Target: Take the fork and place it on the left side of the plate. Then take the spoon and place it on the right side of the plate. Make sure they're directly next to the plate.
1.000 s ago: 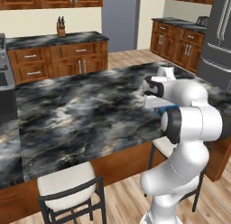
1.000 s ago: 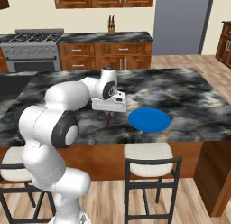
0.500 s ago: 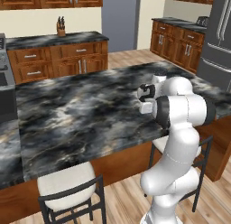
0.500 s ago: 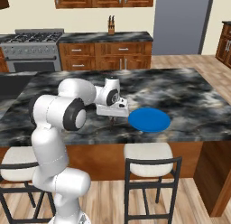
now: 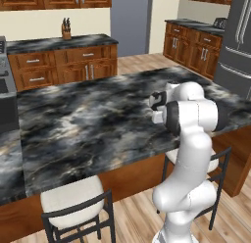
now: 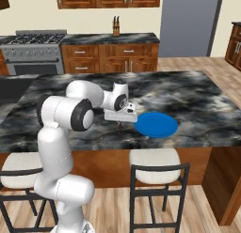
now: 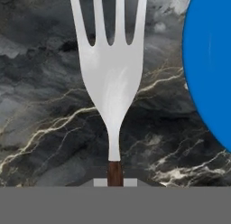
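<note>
My gripper [image 6: 120, 124] hangs low over the dark marble island, just left of the bright blue plate [image 6: 156, 125], and is shut on the fork. In the hand view the fork's silver tined head [image 7: 110, 69] points away from me, and its brown handle [image 7: 115, 171] runs down between my fingers. The plate [image 7: 212, 65] curves in at the right, a short gap from the tines. I cannot tell if the fork touches the counter. In the left base view my gripper [image 5: 155, 106] shows beside my own arm, which hides the plate. The spoon is out of view.
The marble island [image 6: 202, 100] stretches wide behind and to the right of the plate. Two stools [image 6: 155, 162] [image 5: 73, 202] stand at its near edge. A stove [image 6: 37, 39] and a knife block [image 6: 116, 26] sit on the far counter.
The arm has folded upright and the hand has dropped closer to the counter beside the plate, still carrying the fork.
</note>
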